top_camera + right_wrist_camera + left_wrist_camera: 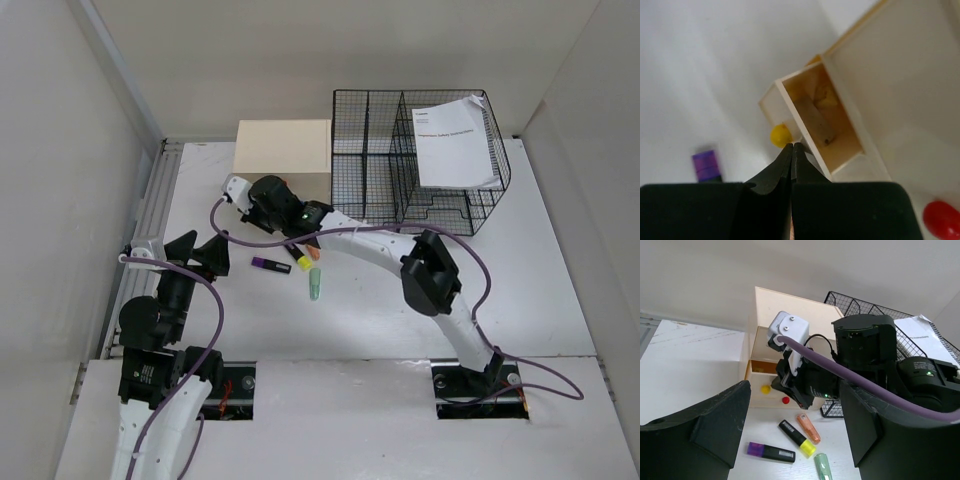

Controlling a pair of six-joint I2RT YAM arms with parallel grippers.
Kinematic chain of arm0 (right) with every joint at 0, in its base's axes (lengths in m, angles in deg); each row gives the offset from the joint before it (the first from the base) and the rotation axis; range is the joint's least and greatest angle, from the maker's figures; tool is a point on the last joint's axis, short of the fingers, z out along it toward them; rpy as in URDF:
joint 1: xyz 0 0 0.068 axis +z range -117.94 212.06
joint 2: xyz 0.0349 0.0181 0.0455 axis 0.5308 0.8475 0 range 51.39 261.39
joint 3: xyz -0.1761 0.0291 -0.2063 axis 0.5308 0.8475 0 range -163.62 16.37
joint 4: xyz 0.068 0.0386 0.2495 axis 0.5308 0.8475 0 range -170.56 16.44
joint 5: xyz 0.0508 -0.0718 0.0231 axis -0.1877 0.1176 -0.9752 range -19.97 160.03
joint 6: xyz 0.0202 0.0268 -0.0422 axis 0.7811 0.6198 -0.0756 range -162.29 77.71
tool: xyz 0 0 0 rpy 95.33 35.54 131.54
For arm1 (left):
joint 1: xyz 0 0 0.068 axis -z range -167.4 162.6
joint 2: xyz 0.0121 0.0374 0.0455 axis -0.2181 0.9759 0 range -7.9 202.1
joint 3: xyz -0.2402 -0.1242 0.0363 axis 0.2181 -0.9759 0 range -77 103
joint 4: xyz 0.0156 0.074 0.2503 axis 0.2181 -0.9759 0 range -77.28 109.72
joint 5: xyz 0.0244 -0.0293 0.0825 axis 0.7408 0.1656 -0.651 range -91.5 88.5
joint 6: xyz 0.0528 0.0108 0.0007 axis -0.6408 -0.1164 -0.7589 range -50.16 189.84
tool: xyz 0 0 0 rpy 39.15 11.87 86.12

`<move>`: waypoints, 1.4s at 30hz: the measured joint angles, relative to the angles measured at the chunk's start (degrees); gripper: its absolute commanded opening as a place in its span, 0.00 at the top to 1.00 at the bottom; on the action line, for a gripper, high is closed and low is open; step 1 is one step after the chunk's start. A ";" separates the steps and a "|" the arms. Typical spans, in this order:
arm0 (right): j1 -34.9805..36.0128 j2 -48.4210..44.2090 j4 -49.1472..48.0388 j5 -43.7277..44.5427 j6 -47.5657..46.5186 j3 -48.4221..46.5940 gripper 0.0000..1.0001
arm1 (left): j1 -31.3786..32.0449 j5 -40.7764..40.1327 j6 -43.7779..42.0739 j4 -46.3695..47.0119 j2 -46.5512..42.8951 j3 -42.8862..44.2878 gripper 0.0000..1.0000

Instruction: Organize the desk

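The desk [520, 290] fills the middle and lower part of the overhead view and appears far from tidy. Four highlighters, purple [267, 265], yellow [303, 262], orange [313, 252] and green [315, 285], lie loose at centre frame, in front of the drawer box [283, 150]. One drawer [820, 120] stands pulled out, so stowing the pens looks like what is left. The wire rack [400, 170] at upper right already holds a paper [455, 140]. The right arm stretches across to the box. The right gripper [792, 150] has its jaws pressed together just beside the yellow knob [781, 135], gripping nothing visible. The left gripper [200, 252] hangs at lower left, jaws wide apart and empty.
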 measured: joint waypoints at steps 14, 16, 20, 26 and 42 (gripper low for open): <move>-0.15 8.50 -4.61 14.25 -1.70 -5.09 1.00 | 0.00 -0.85 0.00 -0.24 0.00 0.00 0.31; 0.33 8.85 -5.66 15.98 -2.01 -4.87 1.00 | 0.00 -0.92 0.00 -0.24 0.00 0.00 0.31; 0.42 8.31 -7.48 15.08 -2.54 -3.30 1.00 | 0.02 -1.03 0.00 -0.24 0.00 0.00 0.31; -0.81 -1.92 -1.03 0.09 -4.70 7.34 0.55 | 0.02 -1.27 1.68 -0.22 0.02 0.02 0.26; -16.39 -43.36 1.51 -22.62 -4.94 31.89 0.59 | 0.00 7.98 30.40 28.13 17.94 -18.47 0.65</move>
